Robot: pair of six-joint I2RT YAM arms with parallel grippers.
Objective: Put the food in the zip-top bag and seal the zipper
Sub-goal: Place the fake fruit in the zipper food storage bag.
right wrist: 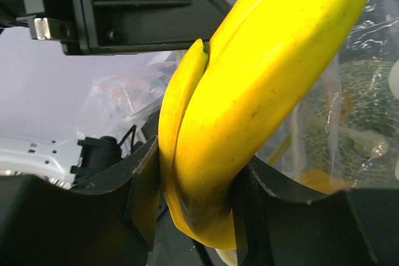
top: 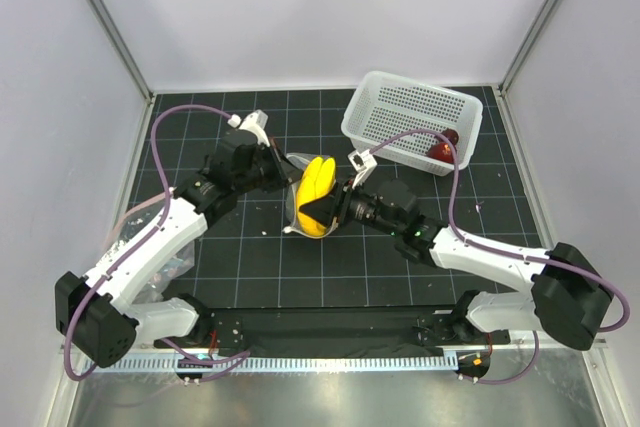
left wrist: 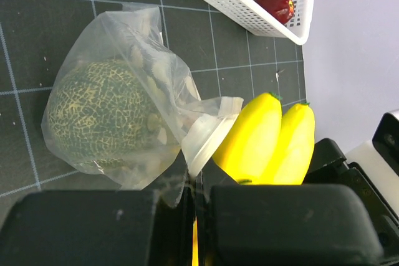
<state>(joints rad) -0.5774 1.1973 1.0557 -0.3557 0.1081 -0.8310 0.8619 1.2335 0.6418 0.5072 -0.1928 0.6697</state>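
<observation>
The clear zip-top bag (left wrist: 143, 60) lies on the black mat with the grey-green netted melon (left wrist: 100, 113) inside it. My left gripper (left wrist: 196, 182) is shut on the bag's mouth edge, pinching the pale zipper (left wrist: 209, 135) strip. My right gripper (right wrist: 193, 197) is shut on the yellow banana (right wrist: 249, 98) and holds it at the bag's mouth. From above the banana (top: 317, 192) sits between the left gripper (top: 283, 175) and the right gripper (top: 335, 209). Two dark-red round fruits (left wrist: 274, 4) lie in the white basket; they also show in the top view (top: 443, 145).
The white perforated basket (top: 412, 119) stands at the back right of the mat. White walls and metal frame posts close in the sides and back. A crumpled piece of clear plastic (top: 172, 265) lies by the left arm.
</observation>
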